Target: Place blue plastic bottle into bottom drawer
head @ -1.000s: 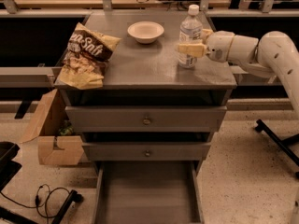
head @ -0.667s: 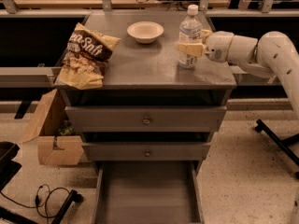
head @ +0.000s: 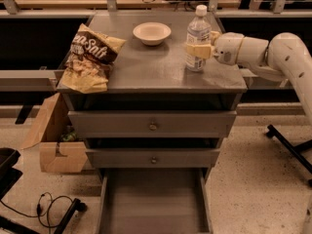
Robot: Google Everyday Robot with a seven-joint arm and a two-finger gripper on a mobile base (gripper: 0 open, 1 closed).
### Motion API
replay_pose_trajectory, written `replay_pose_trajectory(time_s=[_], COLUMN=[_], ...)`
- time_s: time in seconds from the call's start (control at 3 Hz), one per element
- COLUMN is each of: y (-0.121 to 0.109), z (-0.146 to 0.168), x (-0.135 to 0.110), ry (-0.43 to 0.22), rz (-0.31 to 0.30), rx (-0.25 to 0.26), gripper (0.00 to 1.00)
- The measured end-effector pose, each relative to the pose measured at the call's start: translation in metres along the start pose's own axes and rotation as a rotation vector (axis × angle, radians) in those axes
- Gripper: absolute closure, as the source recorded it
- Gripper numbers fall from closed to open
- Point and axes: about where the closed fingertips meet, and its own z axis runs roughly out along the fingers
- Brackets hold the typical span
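The robot's pale two-finger hand (head: 196, 50), reaching in from the right, is clasped around the middle of the small clear blue plastic bottle (head: 197, 27), which stands upright on the grey table (head: 146, 69). Below, the wide grey bottom drawer (head: 153, 201) stands pulled open. A shallow cream bowl (head: 152, 32) and a crumpled brown-and-yellow chip bag (head: 90, 57) lie to the bottle's left.

only one print reads: the chip bag (head: 90, 57)
white letters "ea salt" on it, on the counter (head: 156, 69); the blue plastic bottle (head: 198, 29) label is illegible, gripper (head: 199, 50) jaws clasping it at the counter's right.
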Motion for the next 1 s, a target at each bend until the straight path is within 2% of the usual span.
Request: replay_pose_trajectory(time_s=[0.33, 0.67, 1.0], y=[0.018, 0.06, 0.115], z=[-0.008, -0.043, -0.069], x=[-0.007, -0.056, -0.086], ry=[-0.023, -0.106, -0.171], rz=[0.0, -0.058, -0.085], rx=[-0.002, 0.045, 0.074], gripper=[1.0, 1.0, 1.0])
